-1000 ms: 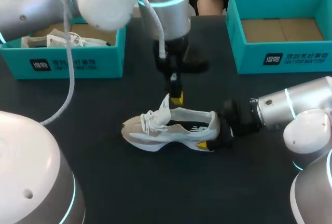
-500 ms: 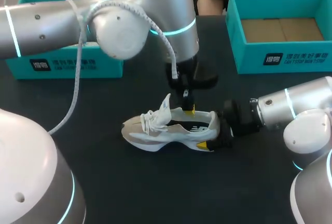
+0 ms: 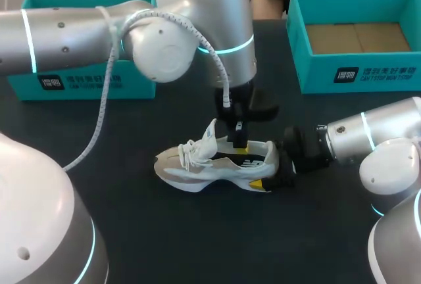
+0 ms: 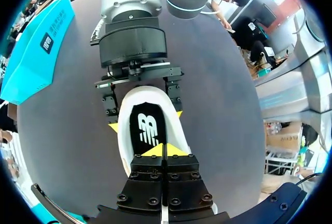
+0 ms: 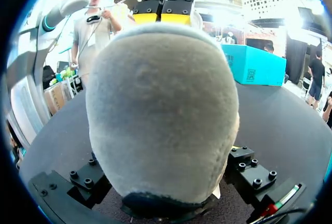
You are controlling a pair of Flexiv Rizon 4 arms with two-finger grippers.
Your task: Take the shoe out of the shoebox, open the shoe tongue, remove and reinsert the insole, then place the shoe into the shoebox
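Our left gripper (image 3: 241, 143) now lower than a second ago, dipped into the mouth of the shoe (image 3: 210, 165), tips pressed together, only the left wrist view shows them over the black insole (image 4: 147, 130), our right gripper (image 3: 275, 171) clamped on the heel, shoe upright on the desk (image 3: 131, 231)

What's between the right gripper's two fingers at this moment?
The shoe's heel fills the gap in the right gripper, with a finger pressed against each side. Both wrist views show it.
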